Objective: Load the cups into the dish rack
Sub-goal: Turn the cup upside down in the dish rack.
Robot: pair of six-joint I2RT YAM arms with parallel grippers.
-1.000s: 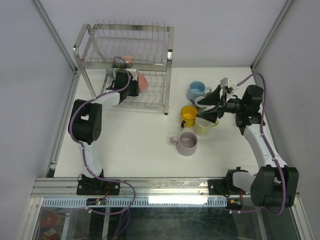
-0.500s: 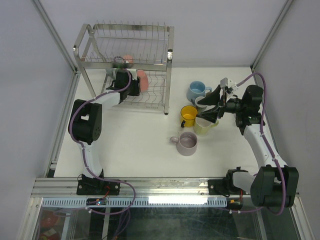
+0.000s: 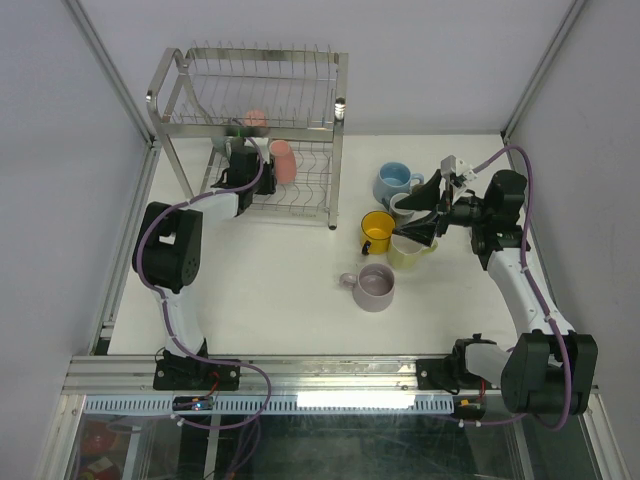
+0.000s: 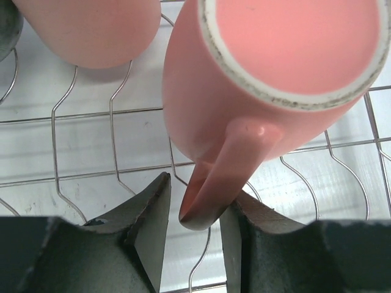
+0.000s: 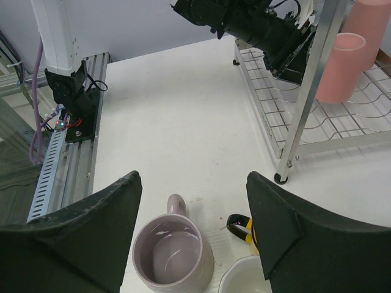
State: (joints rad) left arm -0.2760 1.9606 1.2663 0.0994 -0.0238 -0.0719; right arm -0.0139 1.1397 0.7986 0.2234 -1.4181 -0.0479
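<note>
The chrome dish rack stands at the back left. A salmon pink mug stands mouth-down on its lower wire shelf, beside a second pink mug. My left gripper reaches into the lower tier. Its jaws stand around the pink mug's handle: one finger touches it, and a gap shows at the other. My right gripper is wide open and empty above the loose mugs: light blue, yellow, pale green and lilac. A pale mug is partly hidden under it.
The right wrist view shows the lilac mug below my right gripper, the yellow mug's handle and the rack's front leg. A grey mug's edge shows on the shelf. Enclosure walls stand on both sides.
The pink mug went from tilted in my left gripper to standing mouth-down on the lower shelf. The left wrist has shifted slightly. The right arm has not moved.
</note>
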